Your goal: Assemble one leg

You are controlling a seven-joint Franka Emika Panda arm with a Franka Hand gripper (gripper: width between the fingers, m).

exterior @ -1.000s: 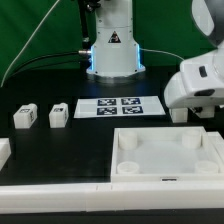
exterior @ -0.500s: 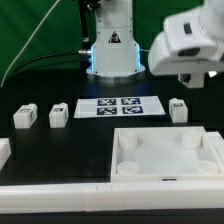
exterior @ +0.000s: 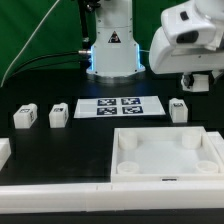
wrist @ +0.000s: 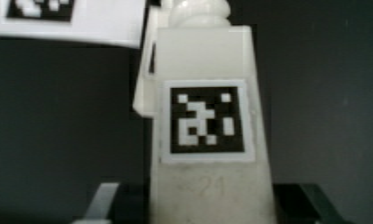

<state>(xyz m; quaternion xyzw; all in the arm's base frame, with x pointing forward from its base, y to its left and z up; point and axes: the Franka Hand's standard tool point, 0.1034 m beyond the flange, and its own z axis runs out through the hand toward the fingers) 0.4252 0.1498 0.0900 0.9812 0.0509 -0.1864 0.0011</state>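
Observation:
In the wrist view a white leg [wrist: 201,70] with a black-and-white tag fills the middle, its lower end between my gripper [wrist: 204,205] fingers [wrist: 105,200]. The gripper is shut on it. In the exterior view my gripper [exterior: 197,82] hangs high at the right, above the table; the held leg is hard to make out there. Three more legs lie on the table: two at the exterior view's left [exterior: 24,116] [exterior: 57,116] and one at the right [exterior: 178,110], just below the gripper.
The marker board [exterior: 120,106] lies mid-table and shows behind the leg in the wrist view [wrist: 67,20]. A large white square panel [exterior: 166,152] with corner holes lies in front. A long white bar [exterior: 60,189] runs along the front edge. The robot base [exterior: 113,50] stands behind.
My gripper has risen from low over the table at the exterior view's right to well above it, uncovering the leg that lies on the table there.

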